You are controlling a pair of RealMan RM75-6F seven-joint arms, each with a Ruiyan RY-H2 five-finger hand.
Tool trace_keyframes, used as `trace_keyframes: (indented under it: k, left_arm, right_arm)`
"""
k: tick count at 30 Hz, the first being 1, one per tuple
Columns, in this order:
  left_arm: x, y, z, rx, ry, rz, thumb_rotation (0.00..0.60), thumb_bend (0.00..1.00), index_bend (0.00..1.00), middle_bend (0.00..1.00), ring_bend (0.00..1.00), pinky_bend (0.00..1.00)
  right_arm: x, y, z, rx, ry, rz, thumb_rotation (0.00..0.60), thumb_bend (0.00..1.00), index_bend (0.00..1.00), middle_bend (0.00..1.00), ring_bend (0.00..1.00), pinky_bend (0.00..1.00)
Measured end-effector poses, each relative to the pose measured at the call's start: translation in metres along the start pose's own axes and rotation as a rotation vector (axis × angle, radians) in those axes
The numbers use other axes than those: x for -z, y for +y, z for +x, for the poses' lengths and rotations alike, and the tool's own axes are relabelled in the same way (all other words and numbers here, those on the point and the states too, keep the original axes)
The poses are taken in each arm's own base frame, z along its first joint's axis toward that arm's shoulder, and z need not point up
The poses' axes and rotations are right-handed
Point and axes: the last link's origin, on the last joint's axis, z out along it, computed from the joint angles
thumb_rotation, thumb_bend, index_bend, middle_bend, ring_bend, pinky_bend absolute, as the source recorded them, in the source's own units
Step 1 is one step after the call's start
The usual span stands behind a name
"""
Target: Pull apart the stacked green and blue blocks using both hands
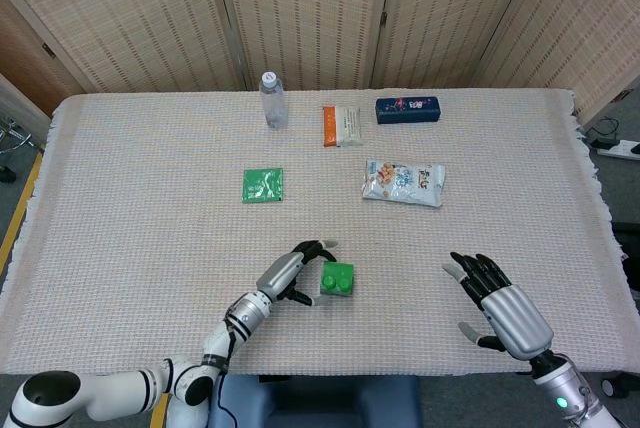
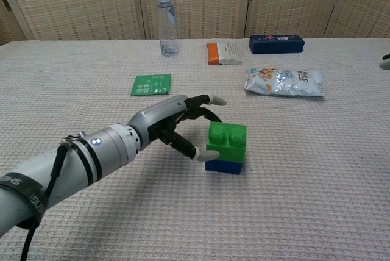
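green block (image 2: 226, 142) sat pressed on top of the blue block (image 2: 223, 166), the pair standing just below the middle of the head view on the cloth-covered bench (image 1: 140, 208). the left robot hand (image 2: 177, 128) reached in from the lower left with its fingers spread around the stack's near side, a thumb tip touching about where the two blocks met and the upper fingers arching toward the green block's top; it looked poised to clamp but not yet closed, holding nothing. the right robot hand (image 1: 500, 308) hovered well apart at the lower right of the head view, fingers apart and empty, likely waiting to take the other block. a bottle (image 1: 272, 100) and snack packets lay toward the top of the frame, out of the way.
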Motion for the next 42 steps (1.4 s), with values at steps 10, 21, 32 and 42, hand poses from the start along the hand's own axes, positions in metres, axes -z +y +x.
trace_keyframes:
  k: [10, 21, 32, 42]
  left_arm:
    - [-0.002, -0.005, -0.003, -0.009, 0.013, -0.004, 0.600, 0.27, 0.17, 0.35, 0.12, 0.03]
    - [-0.007, -0.008, -0.006, 0.028, 0.051, -0.027, 0.600, 0.28, 0.29, 0.43, 0.15, 0.00]
    - [-0.007, -0.011, -0.006, 0.035, 0.091, -0.033, 0.600, 0.34, 0.56, 0.67, 0.26, 0.01]
    - [0.001, -0.012, 0.000, 0.063, 0.200, -0.060, 0.600, 0.39, 0.76, 0.87, 0.38, 0.04]
  right_arm:
    - [0.001, 0.000, 0.000, 0.001, 0.002, -0.001, 0.600, 0.36, 0.00, 0.00, 0.00, 0.00]
    - [0.000, -0.001, 0.000, 0.003, 0.003, 0.002, 0.600, 0.36, 0.00, 0.00, 0.00, 0.00]
    - [0.000, -0.001, -0.001, 0.004, -0.001, 0.001, 0.600, 0.36, 0.00, 0.00, 0.00, 0.00]
    - [-0.002, -0.003, -0.004, 0.012, -0.012, 0.004, 0.600, 0.36, 0.00, 0.00, 0.00, 0.00]
